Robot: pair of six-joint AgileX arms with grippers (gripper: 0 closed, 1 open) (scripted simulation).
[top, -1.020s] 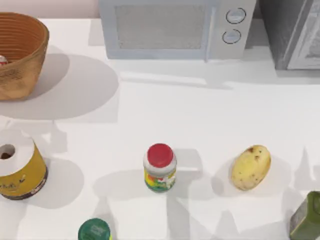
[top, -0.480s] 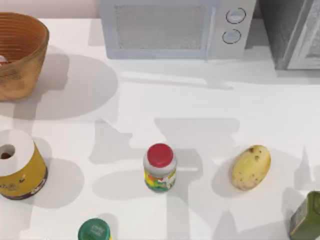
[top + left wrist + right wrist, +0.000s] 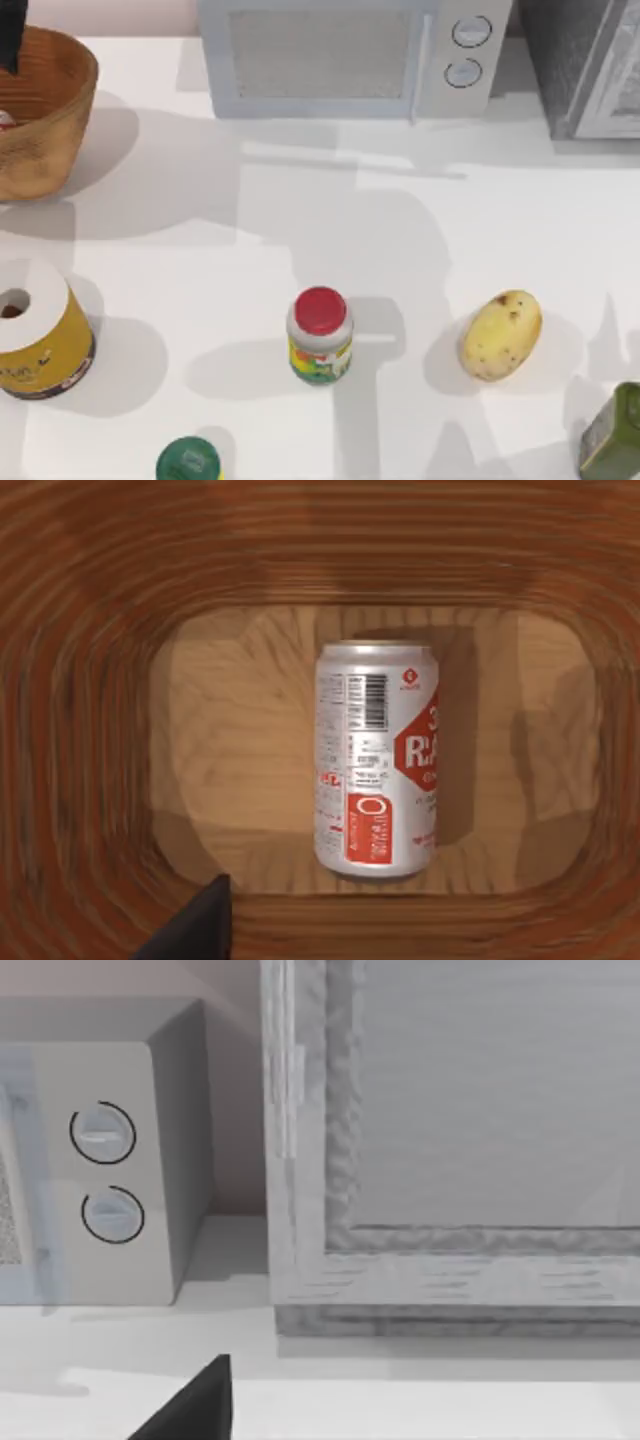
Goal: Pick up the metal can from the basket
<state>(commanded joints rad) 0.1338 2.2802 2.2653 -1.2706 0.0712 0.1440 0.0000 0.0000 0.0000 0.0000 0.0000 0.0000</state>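
Note:
The basket (image 3: 60, 95) stands at the table's far left corner, orange-brown and ribbed inside. The metal can (image 3: 378, 760) lies on its side on the basket's wooden floor, white with a red label; in the top view only a sliver of it (image 3: 4, 120) peeks out at the edge. My left gripper (image 3: 12, 38) hangs as a dark shape above the basket's rim, over the can and apart from it. A dark part of it (image 3: 195, 930) juts into the left wrist view. My right gripper (image 3: 195, 1405) is parked facing the grey cabinet.
A microwave (image 3: 340, 55) and a grey cabinet (image 3: 590, 65) line the back edge. On the table stand a red-lidded jar (image 3: 320, 335), a potato (image 3: 502, 335), a white paper roll in a yellow wrapper (image 3: 35, 345), a green-lidded jar (image 3: 188, 462) and a green bottle (image 3: 612, 435).
My left gripper has come into the top view above the basket. The arm shadows on the table have shifted towards the back.

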